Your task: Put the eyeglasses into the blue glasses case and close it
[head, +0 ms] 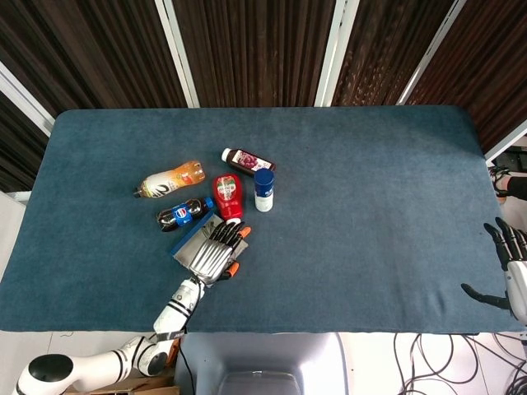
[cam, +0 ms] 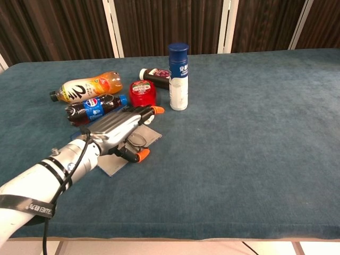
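The blue glasses case (head: 186, 243) lies open near the table's front left, its grey lining (cam: 113, 164) facing up. My left hand (head: 212, 253) lies stretched over it, fingers pointing toward the bottles and the orange-tipped thumb held low beside the lining. In the chest view the thin-framed eyeglasses (cam: 139, 139) show on the lining just under this left hand (cam: 119, 127); whether the fingers touch them is hidden. My right hand (head: 510, 271) hangs beyond the table's right edge, fingers apart and holding nothing.
Just behind the case lie a cola bottle (head: 184, 213), a red ketchup bottle (head: 228, 196), an orange drink bottle (head: 170, 178) and a dark juice bottle (head: 244, 160). A white bottle with a blue cap (head: 263, 189) stands upright to their right.
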Robot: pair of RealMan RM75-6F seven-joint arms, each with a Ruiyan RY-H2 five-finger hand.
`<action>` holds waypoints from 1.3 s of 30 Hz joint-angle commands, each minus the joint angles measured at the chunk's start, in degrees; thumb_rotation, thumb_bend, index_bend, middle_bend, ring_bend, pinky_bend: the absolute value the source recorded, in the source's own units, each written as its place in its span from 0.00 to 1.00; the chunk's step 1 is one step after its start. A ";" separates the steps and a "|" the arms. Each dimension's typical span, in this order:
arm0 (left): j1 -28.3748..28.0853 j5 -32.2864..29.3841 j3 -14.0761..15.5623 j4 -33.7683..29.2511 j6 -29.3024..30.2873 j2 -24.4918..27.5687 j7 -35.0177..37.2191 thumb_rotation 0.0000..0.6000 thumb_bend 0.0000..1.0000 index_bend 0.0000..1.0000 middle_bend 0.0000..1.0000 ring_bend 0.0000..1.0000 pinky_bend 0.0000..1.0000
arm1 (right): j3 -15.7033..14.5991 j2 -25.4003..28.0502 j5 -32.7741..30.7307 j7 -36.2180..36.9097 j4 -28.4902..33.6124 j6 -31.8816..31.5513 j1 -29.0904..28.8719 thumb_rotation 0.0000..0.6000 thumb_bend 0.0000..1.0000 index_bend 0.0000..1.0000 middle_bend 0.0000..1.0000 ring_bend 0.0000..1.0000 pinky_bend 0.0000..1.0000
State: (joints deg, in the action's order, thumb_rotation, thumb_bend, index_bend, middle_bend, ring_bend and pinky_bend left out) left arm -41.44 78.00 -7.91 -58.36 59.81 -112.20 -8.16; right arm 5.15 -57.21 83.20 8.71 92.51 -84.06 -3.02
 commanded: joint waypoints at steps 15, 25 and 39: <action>5.18 0.12 0.70 -0.74 4.52 5.03 1.68 1.00 0.39 0.00 0.00 0.00 0.00 | -0.14 -0.15 0.30 -0.66 0.26 -0.20 0.02 1.00 0.09 0.00 0.00 0.00 0.00; 6.84 -1.92 -0.35 -0.47 4.29 7.52 1.41 1.00 0.41 0.00 0.00 0.00 0.00 | -0.10 -0.19 0.25 -0.79 0.30 -0.38 0.09 1.00 0.09 0.00 0.00 0.00 0.00; 9.00 -2.79 -1.52 -4.43 5.04 11.06 5.67 1.00 0.42 0.00 0.00 0.00 0.00 | -0.22 -0.38 0.45 -1.48 0.57 -0.58 0.17 1.00 0.08 0.00 0.00 0.00 0.00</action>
State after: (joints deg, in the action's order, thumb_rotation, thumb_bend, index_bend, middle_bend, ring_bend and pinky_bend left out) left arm -32.60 74.63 -9.17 -61.54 64.07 -101.59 -3.46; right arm 4.93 -57.59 83.65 7.23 93.08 -84.65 -2.85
